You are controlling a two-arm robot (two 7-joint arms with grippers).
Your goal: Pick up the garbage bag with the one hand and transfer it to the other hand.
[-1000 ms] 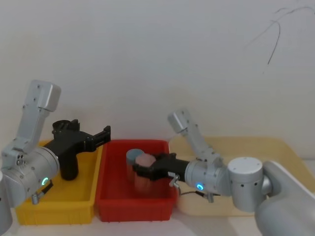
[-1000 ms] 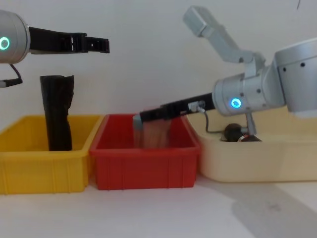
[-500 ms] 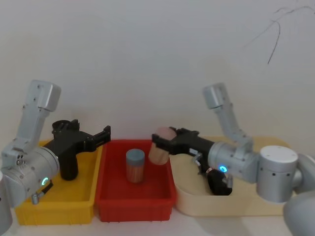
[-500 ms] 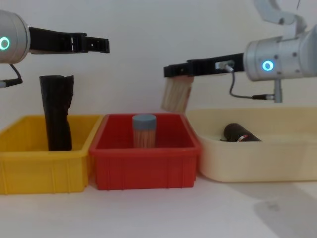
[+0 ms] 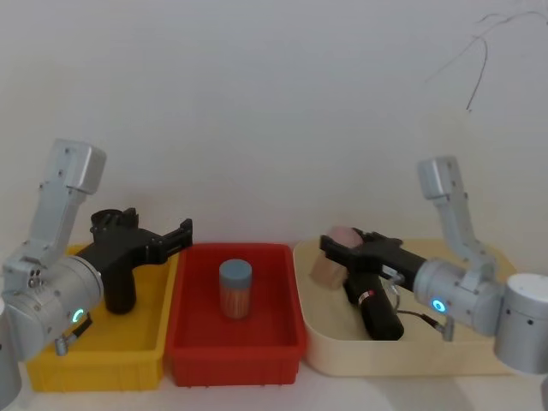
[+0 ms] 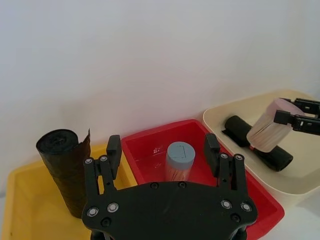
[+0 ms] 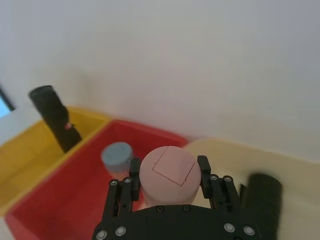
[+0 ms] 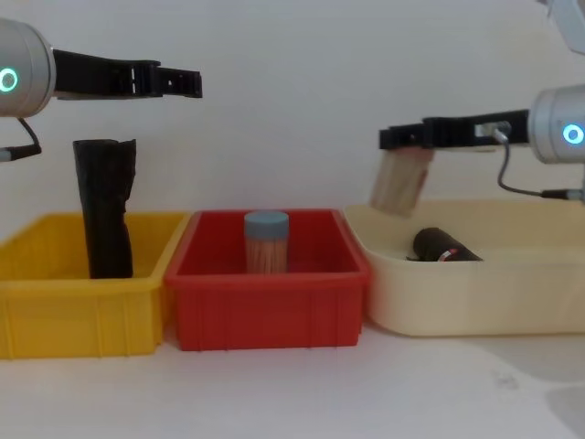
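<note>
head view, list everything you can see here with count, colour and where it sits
yellow bin: 1, yellow, left of the row
red bin: 1, red, middle
cream tray: 1, cream, right
crumple-topped roll: 1, black, upright in the yellow bin
garbage bag: 1, black with a red-and-white band, lying in the cream tray
blue-capped jar: 1, pale sticks inside, upright in the red bin
pink-capped jar: 1, tilted, held over the cream tray
left claw: 1, black, open, above the yellow bin
right claw: 1, black, shut on the pink-capped jar
</note>
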